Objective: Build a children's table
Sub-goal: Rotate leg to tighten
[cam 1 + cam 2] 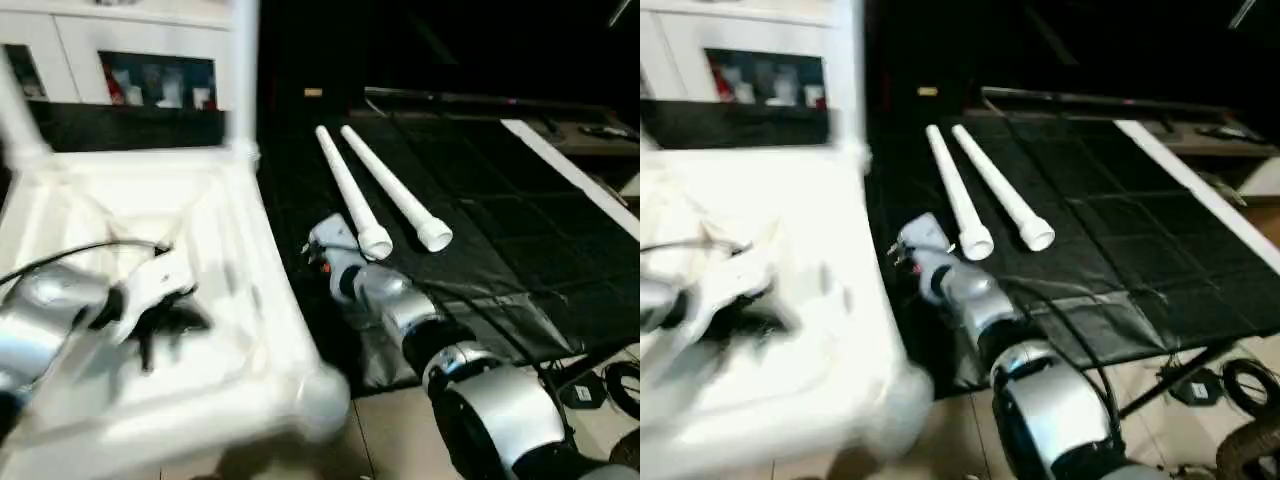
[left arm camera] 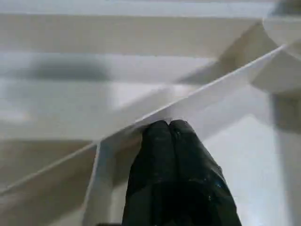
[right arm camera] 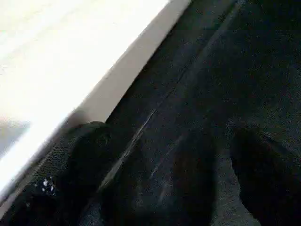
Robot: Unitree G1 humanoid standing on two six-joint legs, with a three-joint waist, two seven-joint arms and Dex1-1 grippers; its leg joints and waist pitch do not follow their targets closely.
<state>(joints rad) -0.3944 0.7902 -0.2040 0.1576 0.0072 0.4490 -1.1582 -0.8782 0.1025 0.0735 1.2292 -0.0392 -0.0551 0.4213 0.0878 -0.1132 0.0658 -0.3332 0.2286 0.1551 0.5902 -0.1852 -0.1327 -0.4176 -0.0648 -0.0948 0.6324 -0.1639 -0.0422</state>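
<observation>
I can't read any text, label, brand, number or sign from here; the coloured items behind the cabinet (image 1: 120, 60) glass are too blurred to make out.

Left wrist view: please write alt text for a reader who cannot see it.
The left claw, its two black fingers pressed shut, touches a slanted white rib on the underside of the children's table top.
</observation>
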